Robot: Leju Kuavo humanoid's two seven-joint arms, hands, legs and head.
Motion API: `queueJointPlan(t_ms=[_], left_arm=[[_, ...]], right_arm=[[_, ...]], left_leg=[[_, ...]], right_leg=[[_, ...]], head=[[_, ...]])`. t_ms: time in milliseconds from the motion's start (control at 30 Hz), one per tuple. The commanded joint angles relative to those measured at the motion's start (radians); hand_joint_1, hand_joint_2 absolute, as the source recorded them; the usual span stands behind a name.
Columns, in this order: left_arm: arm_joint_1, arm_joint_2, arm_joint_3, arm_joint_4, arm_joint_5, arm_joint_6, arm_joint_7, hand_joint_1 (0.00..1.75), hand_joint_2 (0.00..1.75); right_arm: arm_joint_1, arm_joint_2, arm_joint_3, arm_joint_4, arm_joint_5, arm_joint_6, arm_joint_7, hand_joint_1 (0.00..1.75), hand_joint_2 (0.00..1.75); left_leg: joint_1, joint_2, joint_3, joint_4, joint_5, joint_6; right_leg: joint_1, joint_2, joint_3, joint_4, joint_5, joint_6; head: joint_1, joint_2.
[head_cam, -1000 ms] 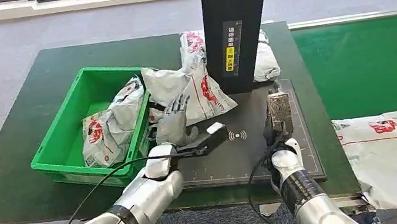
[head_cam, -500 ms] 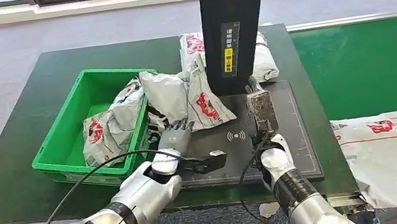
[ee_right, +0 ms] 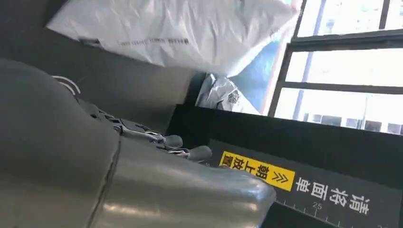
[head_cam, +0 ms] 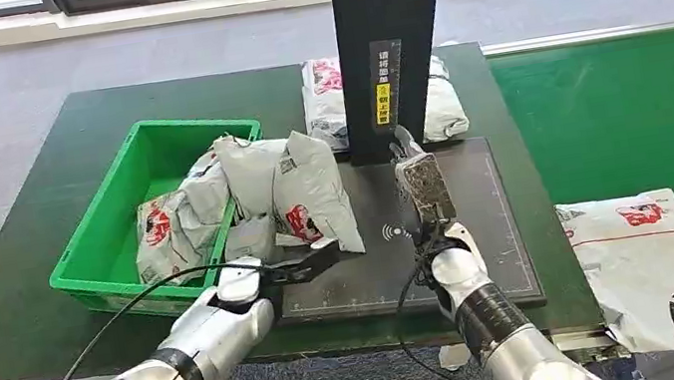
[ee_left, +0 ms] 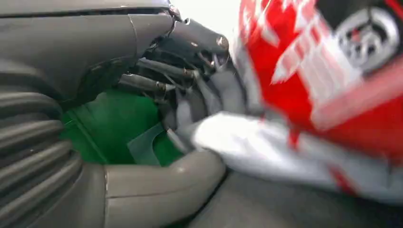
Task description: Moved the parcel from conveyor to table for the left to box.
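The dark green table carries the work area; the green conveyor runs along its right side. A black scanner column stands at the rear of a black scan mat.

Task status, as judged from the present layout: the transfer from conveyor to table appears complete for the parcel now in process, and the boxing step is in progress. The held parcel, a grey mailer with red print, stands nearly upright against the near right rim of the green crate, partly over the mat. It is not yet fully inside the crate.

Parcel count:
- Crate: at least two grey mailers; the exact number cannot be determined because they overlap.
- Table, behind the column: one or two parcels; the column hides the join.
- Conveyor: one waiting parcel, near the front edge, well apart from both hands.

Hand status:
- The left hand grips the lower edge of the held parcel; the left wrist view shows the thumb and fingers closed on the grey film.
- The right hand hovers above the mat just in front of the column, holding nothing. Whether its fingers are spread or curled cannot be determined.

Remaining work: release the held parcel into the crate, then fetch the waiting parcel.
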Motion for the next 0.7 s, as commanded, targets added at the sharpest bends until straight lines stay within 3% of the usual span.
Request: queueJointPlan(t_ms=[33, 100, 200, 233, 300, 433, 467, 533, 700], left_arm=[[0.013, 0.09, 0.024, 0.037, -0.123, 0.364, -0.007, 1.75, 1.75], [-0.003, 0.113, 0.031, -0.011, -0.186, 0.454, -0.016, 1.75, 1.75], [0.04, 0.155, 0.272, -0.288, -0.465, 0.454, -0.057, 1.75, 1.75], [0.04, 0.155, 0.272, -0.288, -0.465, 0.454, -0.057, 1.75, 1.75], [0.058, 0.123, 0.524, -0.521, -0.604, 0.454, -0.22, 1.75, 1.75], [0.031, 0.076, 0.685, -0.704, -0.584, 0.454, -0.393, 1.75, 1.75], [0.047, 0.038, 0.781, -0.837, -0.547, 0.454, -0.503, 1.75, 1.75], [0.037, 0.008, 0.86, -0.87, -0.544, 0.454, -0.578, 1.75, 1.75], [0.037, 0.008, 0.86, -0.87, -0.544, 0.454, -0.578, 1.75, 1.75]], right_arm=[[-0.05, -0.019, 0.065, 0.063, -0.029, 0.022, -0.041, 0.0, 0.0], [-0.05, -0.028, 0.069, 0.077, -0.05, 0.014, -0.062, 0.0, 0.0], [-0.035, -0.045, 0.073, 0.077, -0.078, 0.007, -0.088, 0.0, 0.0], [-0.035, -0.045, 0.073, 0.077, -0.078, 0.007, -0.088, 0.0, 0.0], [-0.001, -0.056, 0.061, 0.041, -0.094, -0.013, -0.107, 0.0, 0.0], [0.026, -0.069, 0.051, 0.001, -0.097, -0.031, -0.103, 0.0, 0.0], [0.04, -0.074, 0.041, -0.015, -0.101, -0.038, -0.105, 0.0, 0.0], [0.062, -0.082, 0.033, -0.038, -0.1, -0.045, -0.112, 0.0, 0.0], [0.062, -0.082, 0.033, -0.038, -0.1, -0.045, -0.112, 0.0, 0.0]], left_leg=[[0.0, 0.004, 0.0, -0.001, 0.0, 0.0], [0.0, 0.006, -0.003, -0.003, 0.001, 0.0], [0.001, 0.003, -0.009, -0.001, 0.002, -0.001], [0.001, 0.002, -0.01, -0.001, 0.002, -0.001], [0.001, 0.0, -0.011, 0.0, 0.002, -0.001], [0.002, -0.005, -0.016, 0.002, 0.002, 0.0], [0.002, -0.004, -0.017, 0.003, 0.002, -0.001], [0.002, -0.001, -0.019, 0.003, 0.002, -0.001], [0.001, 0.001, -0.019, 0.001, 0.002, -0.001]], right_leg=[[0.0, 0.004, -0.002, -0.001, 0.001, 0.0], [0.001, 0.005, -0.006, -0.002, 0.003, -0.001], [0.001, 0.002, -0.01, -0.001, 0.002, -0.002], [0.001, 0.001, -0.011, -0.001, 0.002, -0.002], [0.002, 0.0, -0.011, -0.001, 0.002, -0.002], [0.003, -0.006, -0.014, 0.0, 0.0, -0.001], [0.003, -0.004, -0.016, 0.001, 0.001, -0.001], [0.003, -0.001, -0.019, 0.001, 0.002, -0.002], [0.001, 0.001, -0.02, 0.0, 0.002, -0.002]], head=[[0.0, 0.0], [0.0, 0.0], [0.0, 0.0], [0.0, 0.0], [0.0, 0.0], [0.0, 0.0], [0.0, 0.0], [0.0, 0.0], [0.0, 0.0]])
